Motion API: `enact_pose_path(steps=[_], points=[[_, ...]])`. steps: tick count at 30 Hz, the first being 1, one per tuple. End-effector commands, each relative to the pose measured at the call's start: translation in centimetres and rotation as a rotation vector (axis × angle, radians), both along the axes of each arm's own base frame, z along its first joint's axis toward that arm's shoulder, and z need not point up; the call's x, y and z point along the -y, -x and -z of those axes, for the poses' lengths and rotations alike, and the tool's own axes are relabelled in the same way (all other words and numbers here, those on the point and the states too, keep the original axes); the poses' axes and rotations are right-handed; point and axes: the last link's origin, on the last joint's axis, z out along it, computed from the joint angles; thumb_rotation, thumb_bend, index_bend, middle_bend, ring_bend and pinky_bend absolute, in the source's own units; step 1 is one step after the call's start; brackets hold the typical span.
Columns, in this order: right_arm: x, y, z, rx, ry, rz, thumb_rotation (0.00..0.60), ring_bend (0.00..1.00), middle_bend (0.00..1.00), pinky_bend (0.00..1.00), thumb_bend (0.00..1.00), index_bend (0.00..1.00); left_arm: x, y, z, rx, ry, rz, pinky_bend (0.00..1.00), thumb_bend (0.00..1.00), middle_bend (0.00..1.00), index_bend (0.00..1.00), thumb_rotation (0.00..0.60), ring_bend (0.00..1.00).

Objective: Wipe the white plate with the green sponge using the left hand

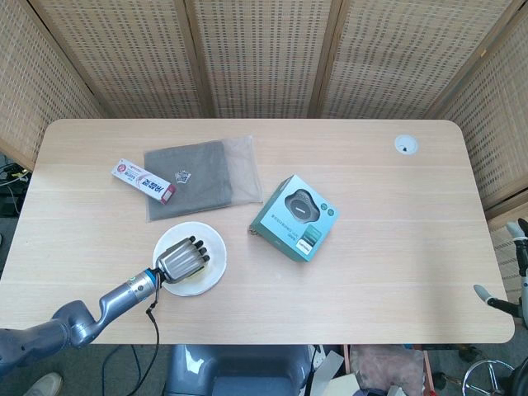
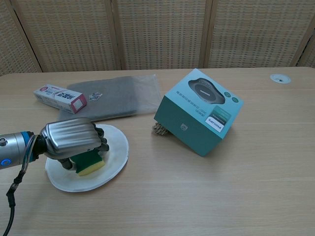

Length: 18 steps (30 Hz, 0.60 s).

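Observation:
A white plate lies on the table near its front left. My left hand is over the plate, palm down, and holds a green and yellow sponge pressed against the plate's surface. The hand covers most of the sponge; only its front edge shows. Of my right arm, only a small part shows at the right edge of the head view; the hand's fingers are seen.
A teal box stands tilted right of the plate. A grey pouch in clear wrap and a toothpaste box lie behind the plate. A round cable port sits far right.

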Motion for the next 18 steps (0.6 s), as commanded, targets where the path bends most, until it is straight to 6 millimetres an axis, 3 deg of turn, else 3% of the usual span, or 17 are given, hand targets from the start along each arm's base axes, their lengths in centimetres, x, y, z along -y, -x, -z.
enact_pose_path(steps=[1, 7, 18], points=[[-0.1, 0.0, 0.0, 0.001, 0.001, -0.001, 0.6, 0.0, 0.0, 0.0, 0.0, 0.0, -0.6, -0.9, -2.2, 0.076, -0.032, 0.013, 0.44, 0.25, 0.47, 0.53, 0.6, 0.33], [-0.1, -0.1, 0.0, 0.0, -0.003, -0.003, 0.6, 0.0, 0.0, 0.0, 0.0, 0.0, -0.2, -0.7, -3.1, 0.059, -0.019, 0.017, 0.44, 0.25, 0.47, 0.54, 0.6, 0.33], [0.0, -0.1, 0.1, 0.0, -0.004, -0.002, 0.6, 0.0, 0.0, 0.0, 0.0, 0.0, 1.2, 0.9, -1.6, -0.03, 0.037, 0.012, 0.44, 0.25, 0.47, 0.54, 0.6, 0.33]])
